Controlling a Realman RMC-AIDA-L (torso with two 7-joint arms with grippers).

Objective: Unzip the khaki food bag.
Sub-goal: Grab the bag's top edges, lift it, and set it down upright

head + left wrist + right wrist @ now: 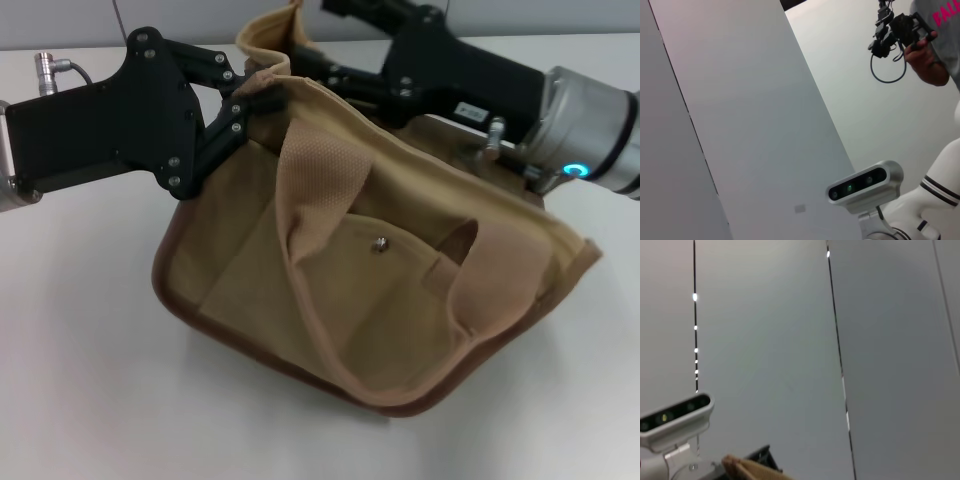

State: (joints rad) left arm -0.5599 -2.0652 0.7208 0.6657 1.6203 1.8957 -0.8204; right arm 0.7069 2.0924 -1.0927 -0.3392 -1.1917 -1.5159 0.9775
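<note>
Khaki food bag [380, 270]: head view alone shows both hands, seemingly gripping.

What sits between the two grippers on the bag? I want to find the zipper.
In the head view, only the khaki food bag's top edge spans between left gripper and right gripper; no zipper pull shows.

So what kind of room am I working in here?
Probably a lab or test workspace: a plain white table, bare grey wall panels, and a person holding a cabled controller nearby.
</note>
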